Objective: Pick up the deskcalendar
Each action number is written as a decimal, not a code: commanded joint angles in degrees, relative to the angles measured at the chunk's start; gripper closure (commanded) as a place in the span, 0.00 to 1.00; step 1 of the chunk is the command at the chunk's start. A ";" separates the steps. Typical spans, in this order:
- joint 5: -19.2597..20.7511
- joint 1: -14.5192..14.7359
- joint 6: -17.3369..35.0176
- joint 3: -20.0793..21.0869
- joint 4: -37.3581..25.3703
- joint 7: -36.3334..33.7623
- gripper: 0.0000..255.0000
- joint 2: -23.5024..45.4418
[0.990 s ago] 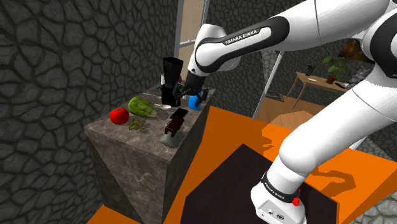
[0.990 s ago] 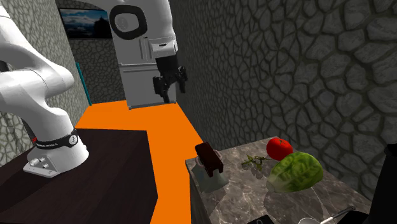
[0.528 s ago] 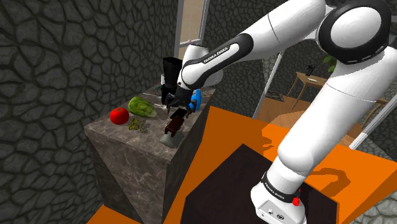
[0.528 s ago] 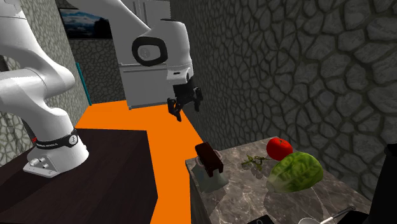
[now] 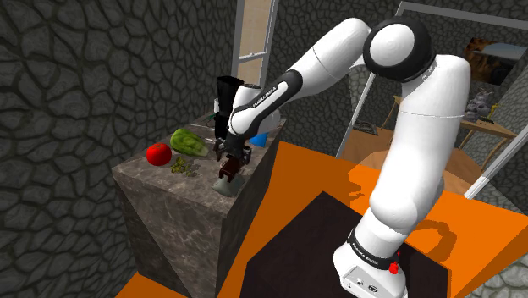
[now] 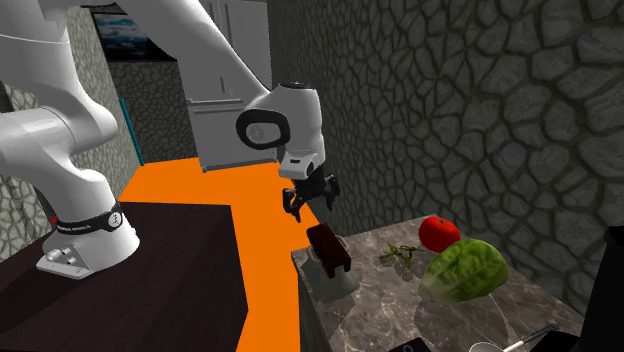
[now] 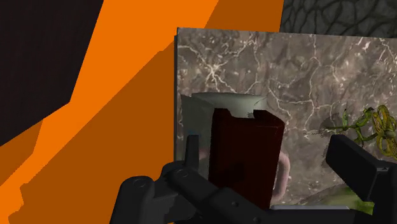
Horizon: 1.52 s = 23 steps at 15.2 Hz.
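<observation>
— Where's the white arm (image 5: pixel 423 144) reaching?
— Down over the veined counter (image 6: pixel 400 295).
— And the hand (image 6: pixel 310 202)?
— Just above the desk calendar (image 6: pixel 330 252), fingers spread wide, clasping nothing.
— The calendar itself?
— Dark red-brown on a pale base, upright at the counter's edge on the arm's side.
</observation>
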<state>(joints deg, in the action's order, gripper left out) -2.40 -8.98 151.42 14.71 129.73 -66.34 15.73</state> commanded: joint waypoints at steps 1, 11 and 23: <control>0.79 1.07 1.56 -0.91 -1.63 -3.34 0.00 3.23; 2.14 2.04 6.44 -2.07 -1.93 -3.92 1.00 8.46; 1.62 1.63 4.51 -1.60 -1.78 -3.69 1.00 6.36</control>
<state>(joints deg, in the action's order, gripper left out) -0.62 -7.26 156.60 12.96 127.97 -70.06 22.81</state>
